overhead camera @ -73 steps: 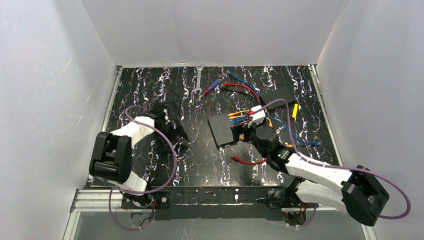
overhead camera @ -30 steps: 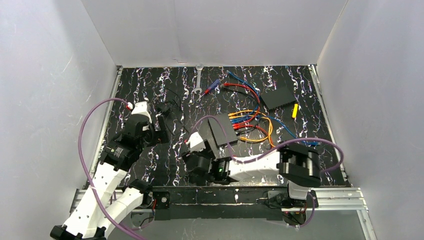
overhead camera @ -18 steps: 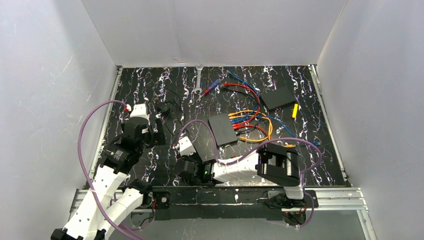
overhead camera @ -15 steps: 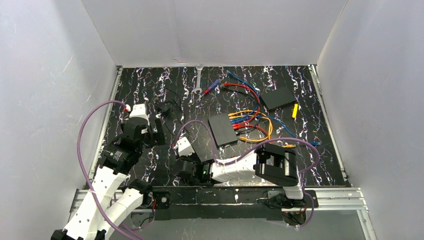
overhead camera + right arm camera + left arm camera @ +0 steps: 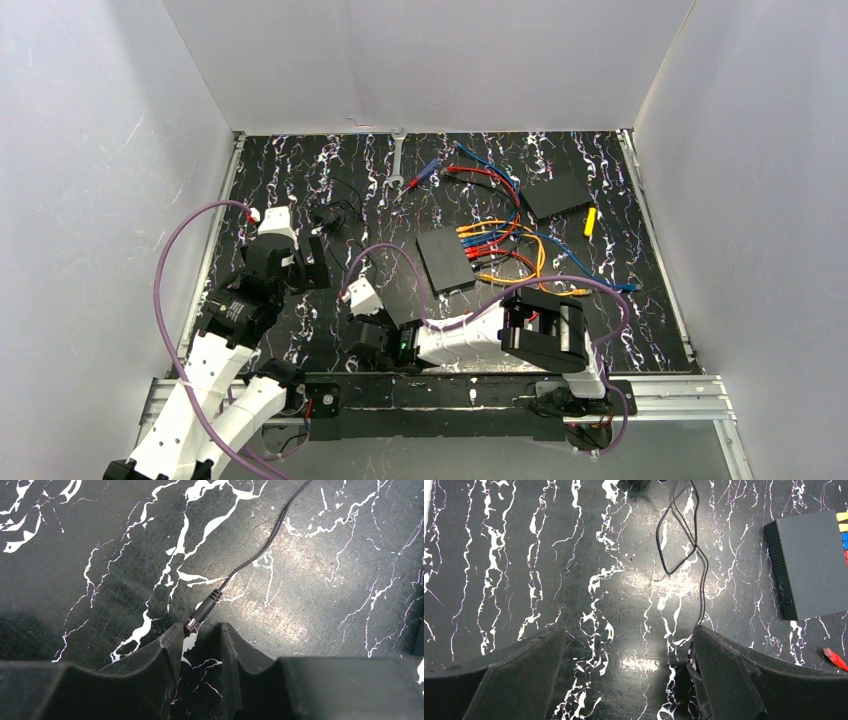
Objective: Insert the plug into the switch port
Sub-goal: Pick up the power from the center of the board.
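Observation:
The plug (image 5: 203, 611) is a small black barrel with a metal tip on a thin black cable (image 5: 270, 535). It lies flat on the marbled table, just ahead of my right gripper (image 5: 200, 626). Its tip touches the left fingertip (image 5: 176, 630). The jaws stand narrowed with a gap, and only table shows between them. The switch (image 5: 445, 258), a flat black box, lies mid-table with coloured cables (image 5: 500, 245) plugged into its right edge; it also appears in the left wrist view (image 5: 814, 565). My left gripper (image 5: 629, 640) hangs wide open over bare table, the cable loop (image 5: 684, 545) ahead of it.
A second black slab (image 5: 557, 195) and a yellow piece (image 5: 591, 220) lie back right. A wrench (image 5: 397, 160) lies at the back, with a small black block (image 5: 328, 215) on the left. A loose red cable end (image 5: 836, 659) sits near the switch. White walls enclose the table.
My right arm has swung from beside the switch to the near left, and its jaws have narrowed near the plug's tip. The left arm has swung back to the left and stays wide open.

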You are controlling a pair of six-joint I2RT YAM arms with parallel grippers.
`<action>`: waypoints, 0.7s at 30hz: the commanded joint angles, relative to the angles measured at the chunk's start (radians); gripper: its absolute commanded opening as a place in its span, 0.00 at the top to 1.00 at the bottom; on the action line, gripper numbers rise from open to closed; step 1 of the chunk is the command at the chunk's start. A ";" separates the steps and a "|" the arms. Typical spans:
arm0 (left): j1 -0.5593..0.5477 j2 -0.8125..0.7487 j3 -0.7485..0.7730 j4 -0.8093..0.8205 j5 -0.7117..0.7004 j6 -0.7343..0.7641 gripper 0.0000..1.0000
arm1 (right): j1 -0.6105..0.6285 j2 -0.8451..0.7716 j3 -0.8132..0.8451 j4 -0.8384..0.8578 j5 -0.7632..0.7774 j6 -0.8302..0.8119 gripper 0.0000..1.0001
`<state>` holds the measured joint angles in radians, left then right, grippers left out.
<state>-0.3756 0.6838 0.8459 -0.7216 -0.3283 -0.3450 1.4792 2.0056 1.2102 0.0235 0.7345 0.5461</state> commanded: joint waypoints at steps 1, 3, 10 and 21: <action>0.006 0.000 -0.001 0.007 0.000 0.013 0.02 | -0.010 0.014 0.029 -0.022 0.001 0.018 0.59; 0.009 0.002 -0.001 0.007 0.000 0.013 0.02 | -0.019 0.009 0.016 -0.061 0.010 0.028 0.62; 0.010 0.004 -0.002 0.007 0.000 0.014 0.02 | -0.083 -0.076 -0.123 0.002 -0.040 -0.023 0.85; 0.013 0.020 -0.005 0.027 0.049 0.045 0.02 | -0.209 -0.186 -0.306 0.117 -0.121 -0.242 0.99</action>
<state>-0.3683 0.7006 0.8459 -0.7105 -0.3111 -0.3317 1.3212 1.8561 0.9737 0.1524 0.6579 0.4271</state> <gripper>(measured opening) 0.981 0.024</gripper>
